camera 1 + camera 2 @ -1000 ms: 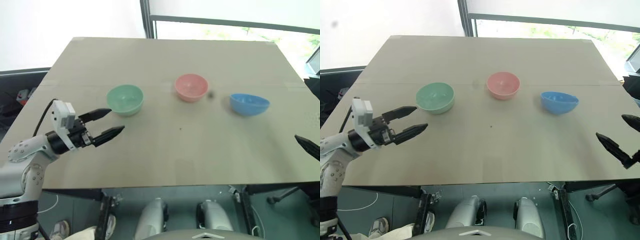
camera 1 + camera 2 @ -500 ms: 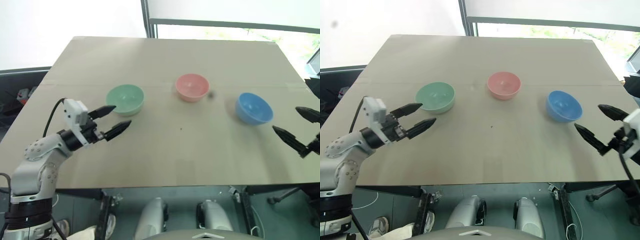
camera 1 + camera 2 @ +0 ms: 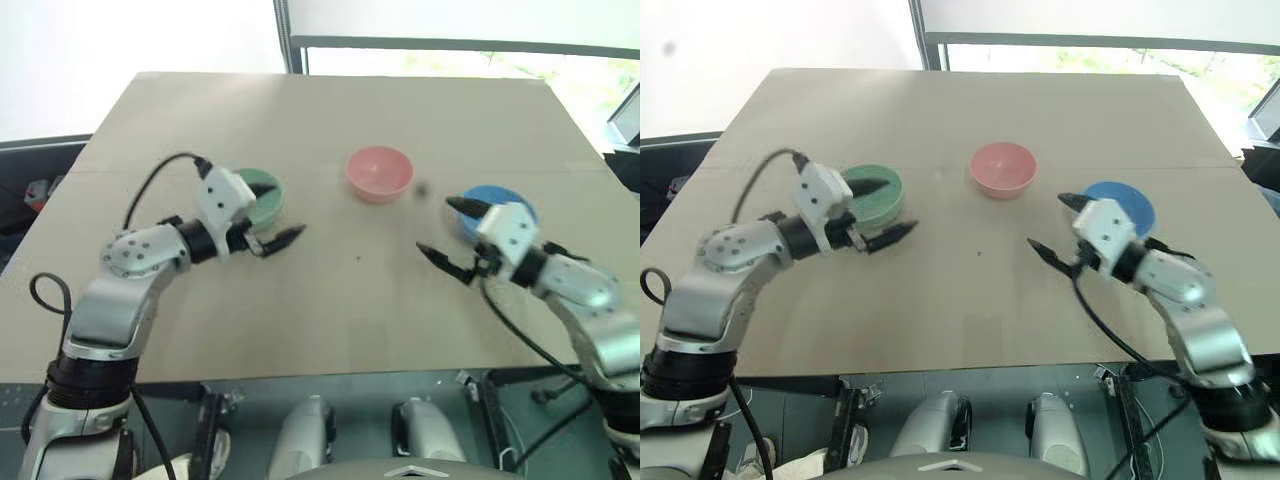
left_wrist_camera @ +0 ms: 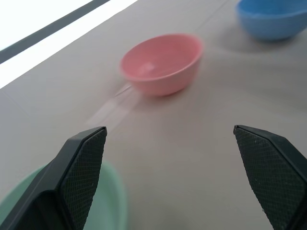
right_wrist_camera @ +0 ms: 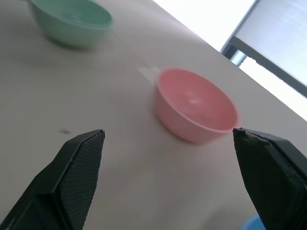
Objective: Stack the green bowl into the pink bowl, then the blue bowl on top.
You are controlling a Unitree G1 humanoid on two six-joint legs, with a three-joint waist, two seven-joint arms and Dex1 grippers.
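Note:
The green bowl (image 3: 265,196) sits left of centre on the table, partly behind my left wrist. My left gripper (image 3: 276,212) is open at its right rim, with one finger over the bowl and the other over bare table. Nothing is held. Farther back in the middle stands the pink bowl (image 3: 380,172), which lies ahead of the fingers (image 4: 81,167) in the left wrist view. On the right, the blue bowl (image 3: 497,197) is partly covered by my right hand. My right gripper (image 3: 436,226) is open just left of it, empty and pointing toward the centre.
The tan tabletop (image 3: 350,300) has bare room between the two grippers and along its near edge. A small dark speck (image 3: 422,188) lies between the pink and blue bowls. A window frame (image 3: 283,35) rises behind the far edge.
Both arms have swung inward. The right gripper came from the table's right edge to just left of the blue bowl. The left gripper moved right to the green bowl's rim. The blue bowl tipped level.

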